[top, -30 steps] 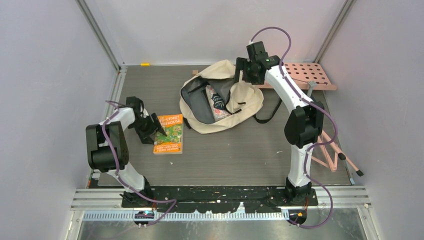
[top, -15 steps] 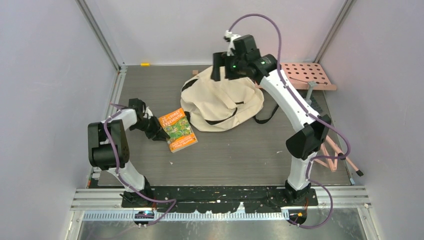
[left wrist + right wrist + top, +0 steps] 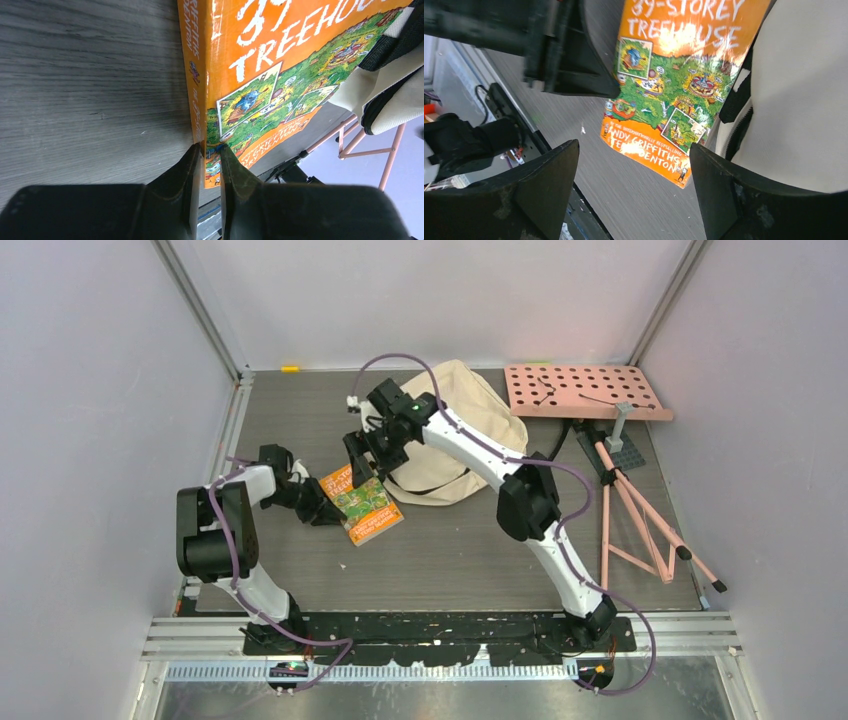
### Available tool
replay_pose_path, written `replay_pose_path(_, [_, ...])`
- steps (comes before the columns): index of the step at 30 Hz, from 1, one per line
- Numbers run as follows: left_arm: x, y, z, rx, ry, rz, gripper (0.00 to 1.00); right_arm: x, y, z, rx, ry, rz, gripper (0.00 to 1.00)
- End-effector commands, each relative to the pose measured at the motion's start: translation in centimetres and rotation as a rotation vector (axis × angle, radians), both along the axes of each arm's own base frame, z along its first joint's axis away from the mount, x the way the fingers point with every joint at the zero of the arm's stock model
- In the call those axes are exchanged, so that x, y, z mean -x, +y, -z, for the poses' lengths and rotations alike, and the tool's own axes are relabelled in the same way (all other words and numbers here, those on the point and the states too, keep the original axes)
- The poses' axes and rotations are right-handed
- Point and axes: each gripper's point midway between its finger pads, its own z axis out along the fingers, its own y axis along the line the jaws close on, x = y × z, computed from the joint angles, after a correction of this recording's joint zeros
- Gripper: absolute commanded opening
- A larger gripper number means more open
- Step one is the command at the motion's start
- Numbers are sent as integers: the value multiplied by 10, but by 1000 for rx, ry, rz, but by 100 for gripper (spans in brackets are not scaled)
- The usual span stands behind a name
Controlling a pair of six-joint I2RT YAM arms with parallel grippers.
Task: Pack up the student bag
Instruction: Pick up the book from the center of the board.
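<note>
Left jaws apparently around book; right wide

Both arms share one build: white tubular links between bulky black joint housings. The left arm and the right arm each carry a purple cable looping loosely along the links down to a black base plate. A small green light glows on the right wrist. The left gripper has smooth, tapered black fingers; the right gripper has broad black fingers, scuffed pale.
</note>
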Motion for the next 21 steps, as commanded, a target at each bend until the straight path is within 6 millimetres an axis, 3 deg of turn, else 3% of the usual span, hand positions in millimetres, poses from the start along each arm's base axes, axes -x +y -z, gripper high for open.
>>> replay_pose_path(1, [23,14,28,-133,70,42,7,6,-2,13,28,49,-10,86])
replay_pose_path(5, [31,19,32,-156,100,60,4,1,-14,51,139,65,32,84])
replay_pose_path(12, [31,18,33,-150,100,58,3,9,-38,87,263,90,51,76])
replay_pose_path(18, [32,17,34,-146,98,48,3,27,-41,102,249,160,23,63])
replay_pose_path(21, [32,15,35,-138,99,39,3,33,-38,107,226,194,16,61])
